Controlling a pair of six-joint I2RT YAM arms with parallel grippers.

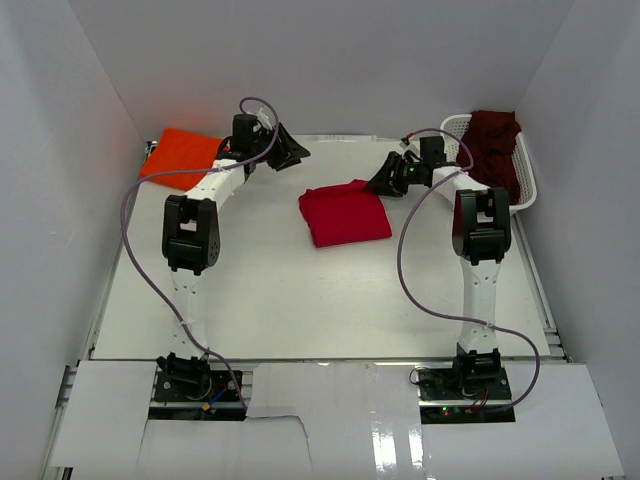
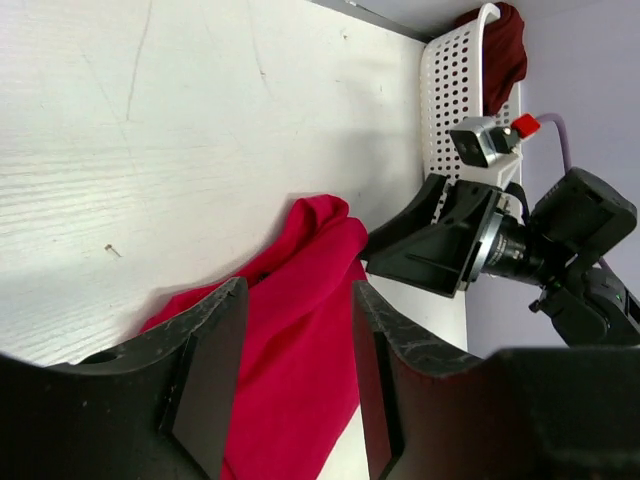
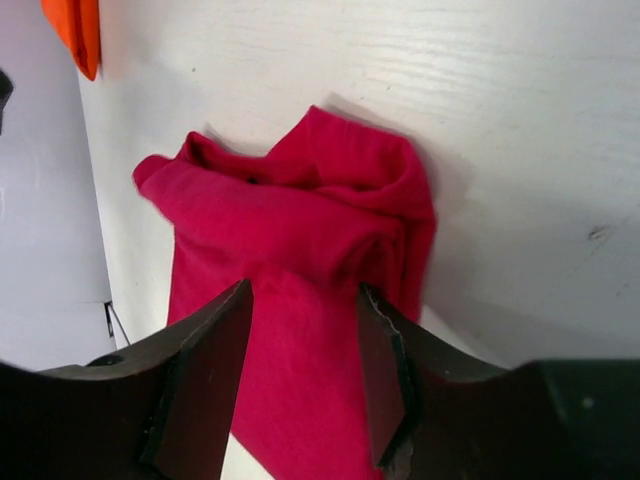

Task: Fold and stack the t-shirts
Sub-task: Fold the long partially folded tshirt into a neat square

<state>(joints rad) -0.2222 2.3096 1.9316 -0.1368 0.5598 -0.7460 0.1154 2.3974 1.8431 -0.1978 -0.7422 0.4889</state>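
Here, left pincer [image 1: 295,153] and right pincer [image 1: 378,183] both gape, empty, the red t-shirt [image 1: 345,213] between them. The orange t-shirt [image 1: 183,155] lies behind the left. The maroon t-shirt [image 1: 492,145], partly hidden in its basket [image 1: 527,195], is behind the right.

I'm looking into a lab test cell: white panel walls [image 1: 330,60] box in a bare white desk [image 1: 300,300] on three sides.

No text, label, brand, number or sign can be read in any view. The red t-shirt [image 1: 344,213], the orange t-shirt [image 1: 183,153], the maroon t-shirt [image 1: 493,145], the white basket [image 1: 453,126] and the desk [image 1: 300,290] show plain surfaces. Any marking on the left arm [image 1: 190,235] or the right arm [image 1: 480,228] is too small to tell.
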